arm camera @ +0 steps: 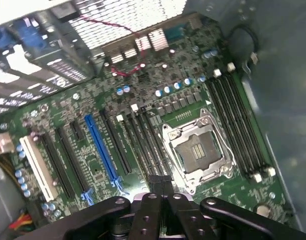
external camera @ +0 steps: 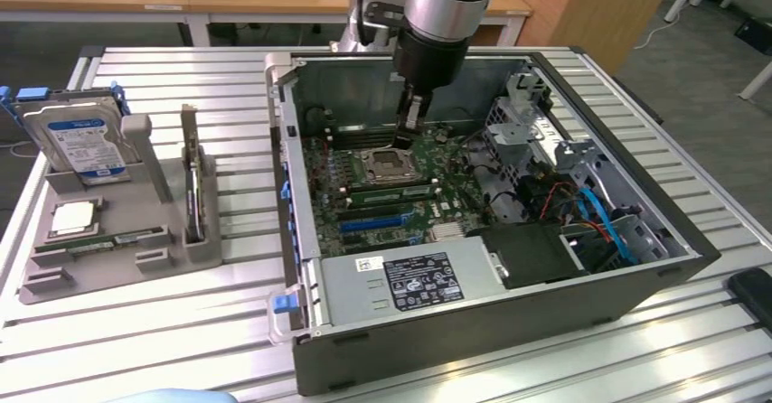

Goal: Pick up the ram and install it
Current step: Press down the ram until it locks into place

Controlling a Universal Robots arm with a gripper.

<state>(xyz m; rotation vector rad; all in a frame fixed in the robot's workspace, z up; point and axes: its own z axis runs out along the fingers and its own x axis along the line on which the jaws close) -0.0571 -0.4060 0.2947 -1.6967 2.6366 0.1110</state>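
Observation:
A ram [external camera: 118, 240], a thin green stick, lies flat in the grey holder [external camera: 72, 276] on the exterior view's left, far from my gripper. My gripper [external camera: 406, 139] hangs inside the open computer case [external camera: 483, 322], just above the motherboard [external camera: 417, 218] at the far edge of the empty processor socket [external camera: 389, 162]. In the wrist view my gripper [arm camera: 160, 181] is shut, its tips over the end of the dark memory slots [arm camera: 143, 140] beside the processor socket [arm camera: 198, 150]. I see no stick between the fingers. A pale green strip [external camera: 386, 189] lies in the slots on the socket's near side; I cannot tell if it is a ram.
The holder also carries a hard drive [external camera: 87, 141] standing upright, a square silver processor [external camera: 75, 215] and an upright card [external camera: 191, 186]. Inside the case are the power supply [external camera: 410, 285], drive cages [external camera: 531, 123] and blue cables [external camera: 603, 222]. The slatted table [external camera: 145, 349] surrounds it.

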